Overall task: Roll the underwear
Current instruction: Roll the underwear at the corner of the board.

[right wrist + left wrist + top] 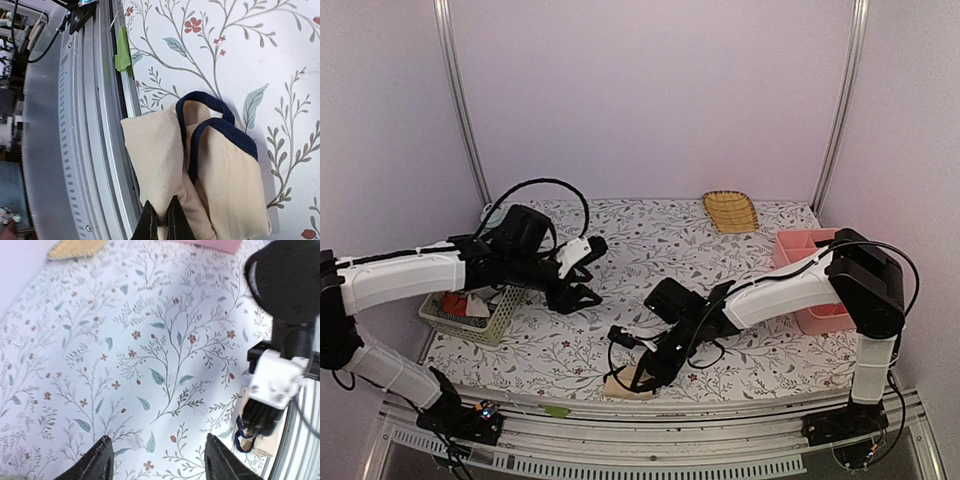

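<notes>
My right end effector (161,216) is closed narrow, pinching a fold of the beige dark-edged briefs (227,175), which look soft, light and floppy, so they are probably best gripped through doubled layers.

Soft, even light is seen; a faint shadow is cast on the desk (165,340) ahead of the left hand (160,456).

No readable text, label, brand, number or sign appears on anything.
</notes>
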Tool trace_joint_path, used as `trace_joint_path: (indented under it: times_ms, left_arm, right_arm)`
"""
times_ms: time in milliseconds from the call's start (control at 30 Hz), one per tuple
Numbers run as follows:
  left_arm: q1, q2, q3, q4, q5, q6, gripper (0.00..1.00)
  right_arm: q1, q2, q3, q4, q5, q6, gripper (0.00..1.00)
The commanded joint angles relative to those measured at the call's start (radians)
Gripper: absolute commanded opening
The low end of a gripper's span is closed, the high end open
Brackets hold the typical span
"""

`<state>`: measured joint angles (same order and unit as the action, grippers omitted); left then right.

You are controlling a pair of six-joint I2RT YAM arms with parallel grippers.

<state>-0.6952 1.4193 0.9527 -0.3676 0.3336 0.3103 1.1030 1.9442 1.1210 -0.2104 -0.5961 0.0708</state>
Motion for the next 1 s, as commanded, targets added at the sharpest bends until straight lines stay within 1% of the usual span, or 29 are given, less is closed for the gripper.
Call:
trace_joint_path:
  times_ms: [0,33,67,100,167,233,300,367,467,533,567,700,800,967]
  left_arm:
    - [-0.006,-0.221,-0.172,0.190,-0.099,-0.027,0.65]
    - [-0.006,-0.283,-0.218,0.242,-0.113,-0.048,0.73]
    - [-0.005,-0.349,-0.271,0.298,-0.136,-0.079,0.91]
    - [-0.005,-0.413,-0.324,0.353,-0.166,-0.110,0.95]
    - [-0.005,-0.536,-0.421,0.446,-0.229,-0.170,0.96]
    - [-0.005,-0.647,-0.498,0.484,-0.229,-0.180,0.96]
    - [-0.005,-0.726,-0.533,0.459,-0.189,-0.159,0.96]
    - [-0.006,-0.760,-0.532,0.383,-0.130,-0.122,0.96]
    - [-0.015,-0.734,-0.509,0.242,-0.046,-0.081,0.92]
    - [-0.046,-0.707,-0.500,0.173,-0.007,-0.048,0.91]
    - [-0.076,-0.700,-0.497,0.164,-0.005,-0.038,0.89]
    - [-0.236,-0.641,-0.495,0.165,-0.119,0.008,0.87]
    - [-0.338,-0.557,-0.483,0.154,-0.150,0.023,0.82]
    - [-0.516,-0.387,-0.458,0.160,-0.281,0.064,0.72]
  right_arm:
    - [-0.054,0.134,0.099,-0.195,-0.205,0.131,0.00]
    - [-0.060,0.160,0.140,-0.231,-0.227,0.143,0.00]
    - [-0.062,0.184,0.178,-0.272,-0.238,0.146,0.00]
    - [-0.063,0.208,0.213,-0.315,-0.247,0.143,0.00]
    - [-0.063,0.266,0.287,-0.398,-0.259,0.133,0.00]
    - [-0.063,0.320,0.357,-0.481,-0.265,0.131,0.00]
    - [-0.064,0.380,0.418,-0.550,-0.287,0.123,0.00]
    - [-0.073,0.451,0.450,-0.582,-0.334,0.124,0.00]
    - [-0.090,0.508,0.456,-0.586,-0.404,0.145,0.00]
    - [-0.101,0.533,0.454,-0.583,-0.427,0.155,0.00]
    - [-0.108,0.543,0.452,-0.580,-0.442,0.161,0.00]
    - [-0.131,0.585,0.447,-0.570,-0.483,0.189,0.00]
    - [-0.145,0.610,0.442,-0.559,-0.509,0.218,0.00]
    - [-0.156,0.636,0.443,-0.541,-0.522,0.265,0.00]
